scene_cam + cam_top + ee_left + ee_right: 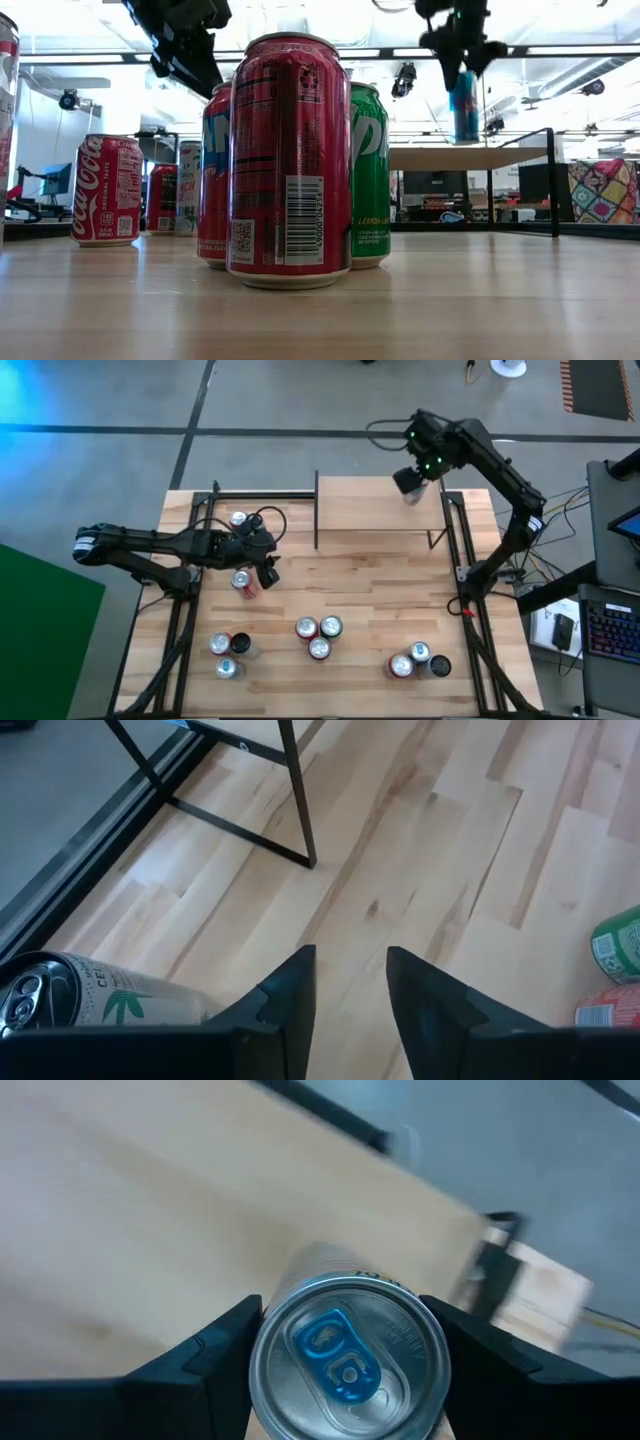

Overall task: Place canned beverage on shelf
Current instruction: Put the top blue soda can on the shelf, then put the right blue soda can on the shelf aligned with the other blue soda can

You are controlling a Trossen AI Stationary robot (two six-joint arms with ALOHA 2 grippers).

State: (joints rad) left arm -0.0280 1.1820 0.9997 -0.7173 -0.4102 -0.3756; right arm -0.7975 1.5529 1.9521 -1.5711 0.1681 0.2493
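Observation:
My right gripper point(410, 482) is shut on a blue-and-silver canned beverage point(464, 105), which hangs a little above the shelf point(375, 510), a light-wood board on thin black uprights at the table's far side. In the right wrist view the can's silver top with its blue tab point(345, 1360) sits between the two fingers. My left gripper point(350, 995) hovers open with a narrow gap and nothing in it, over the table's left half. It is just above a red can point(243, 582) and beside a white can point(90, 995). My right gripper pinches the can's upper side wall point(275, 1315), just under the rim, between its two fingers point(215, 1345). The fingers come from above, pointing steeply down. The can hangs upright below them, its base point(464, 138) clear of the shelf board.
Three cans point(318, 635) stand together at the table's near middle and fill the low view. More cans stand near left point(228, 655) and near right point(420, 660), and one at far left point(238, 520). The shelf's black upright point(300, 810) stands ahead of my left gripper.

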